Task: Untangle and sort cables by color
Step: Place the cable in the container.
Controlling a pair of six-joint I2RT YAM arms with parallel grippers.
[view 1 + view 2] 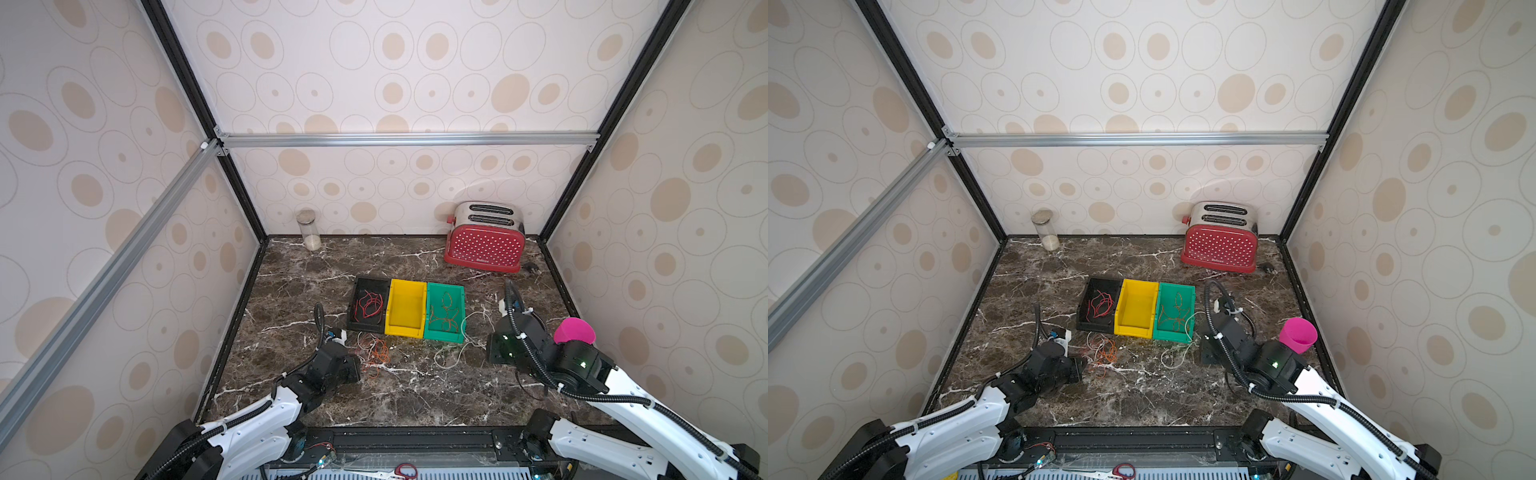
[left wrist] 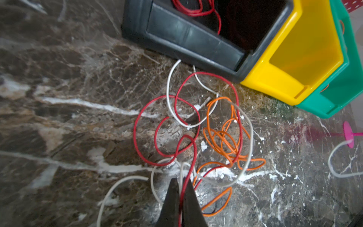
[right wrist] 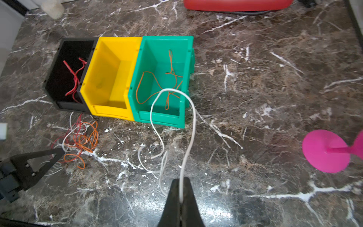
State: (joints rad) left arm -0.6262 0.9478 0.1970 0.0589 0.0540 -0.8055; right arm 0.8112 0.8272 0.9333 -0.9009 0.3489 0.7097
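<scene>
Red, orange and white cables (image 2: 196,137) lie knotted in one loose tangle on the marble-patterned surface (image 1: 415,399). The tangle sits just in front of the black bin (image 1: 371,282), toward the near edge.

Sorted so far: several red cables (image 1: 368,305) rest inside the black bin, and orange cables (image 1: 444,318) rest inside the green bin (image 1: 445,287). The yellow bin (image 1: 409,286) stands between those two and holds nothing. By elimination it is probably meant for white. No white cable is binned yet.

Left gripper (image 2: 181,179): the jaws stand a sliver apart at the tangle's near side, with one red strand (image 2: 196,153) running between them. Whether they pinch it cannot be told.

Right gripper (image 3: 180,179): clamped on a white cable (image 3: 169,89), which arches up beside the green bin's near right corner and trails onto the surface.

Estimated progress: roughly halfway. Left to sort: the held white cable, then each strand in the tangle.

Outward, a red toaster (image 1: 484,247) occupies the far right corner, and a glass jar (image 1: 308,232) stands at the far edge.
</scene>
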